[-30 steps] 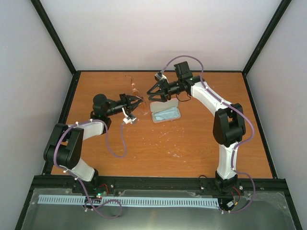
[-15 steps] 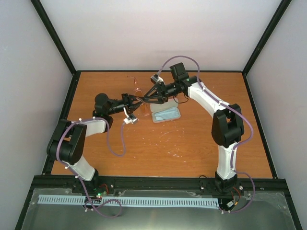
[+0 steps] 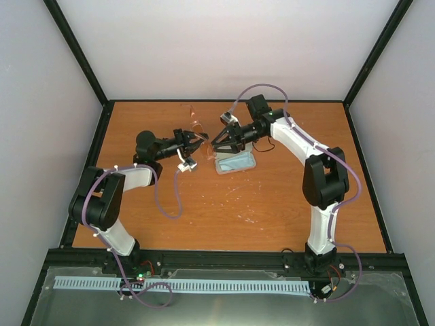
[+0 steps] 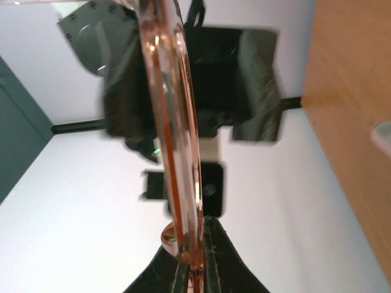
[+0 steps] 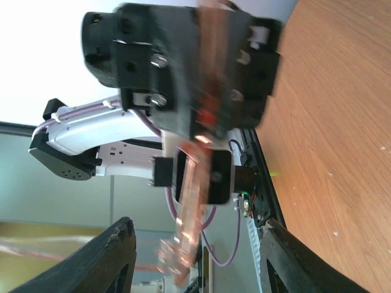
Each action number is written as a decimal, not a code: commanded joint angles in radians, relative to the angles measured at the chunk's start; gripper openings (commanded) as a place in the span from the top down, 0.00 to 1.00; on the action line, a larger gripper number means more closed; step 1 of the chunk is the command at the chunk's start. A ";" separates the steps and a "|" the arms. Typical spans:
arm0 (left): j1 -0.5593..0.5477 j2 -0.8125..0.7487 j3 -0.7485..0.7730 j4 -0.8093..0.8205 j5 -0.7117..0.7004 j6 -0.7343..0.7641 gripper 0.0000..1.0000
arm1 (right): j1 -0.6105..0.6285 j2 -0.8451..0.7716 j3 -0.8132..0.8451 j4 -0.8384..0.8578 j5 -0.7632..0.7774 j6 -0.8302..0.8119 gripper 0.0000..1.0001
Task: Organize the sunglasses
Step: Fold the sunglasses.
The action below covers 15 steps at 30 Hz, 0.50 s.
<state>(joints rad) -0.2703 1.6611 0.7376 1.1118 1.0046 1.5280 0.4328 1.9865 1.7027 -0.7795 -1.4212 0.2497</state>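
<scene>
- Plain pale walls close in an orange-brown wooden worktop (image 3: 272, 210), with both arms reaching toward its far middle.
- At the left tool (image 4: 195, 237), the two black fingers are pressed together on a thin reddish-brown pair of sunglasses with translucent amber lenses (image 4: 174, 152), pinching the frame near its middle.
- From that pinch the sunglasses stand out past the fingertips, lifted clear of the worktop. In the top view they rise from the left tool toward the back wall.
- Their long axis runs roughly crosswise to the left tool. The left wrist view shows them edge-on, so I cannot tell which way the lenses face.
- The right tool (image 3: 215, 142) sits just beside, tip to tip with the left. Its fingers are spread wide on either side of the sunglasses and touch nothing I can see.
- Handling, as I judge it: very light, thin and springy, with smooth lenses that could slip or smear. The hinges and arms look fragile, so a gentle pinch on the frame rim or bridge suits best, never across a lens.
- Near the right tool, a pale oblong case (image 3: 253, 160) lies open on the worktop with a light blue cloth (image 3: 236, 164) inside.
</scene>
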 commanded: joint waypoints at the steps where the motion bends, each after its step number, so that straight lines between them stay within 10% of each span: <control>1: 0.002 -0.025 0.055 0.056 -0.034 -0.021 0.99 | -0.046 -0.054 -0.032 -0.060 0.011 -0.010 0.46; 15: -0.010 -0.015 0.046 0.075 0.015 -0.028 0.99 | -0.024 -0.034 0.029 0.022 -0.031 0.072 0.44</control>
<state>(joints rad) -0.2710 1.6547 0.7677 1.1538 0.9825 1.5192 0.3893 1.9675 1.6947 -0.7952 -1.4200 0.2897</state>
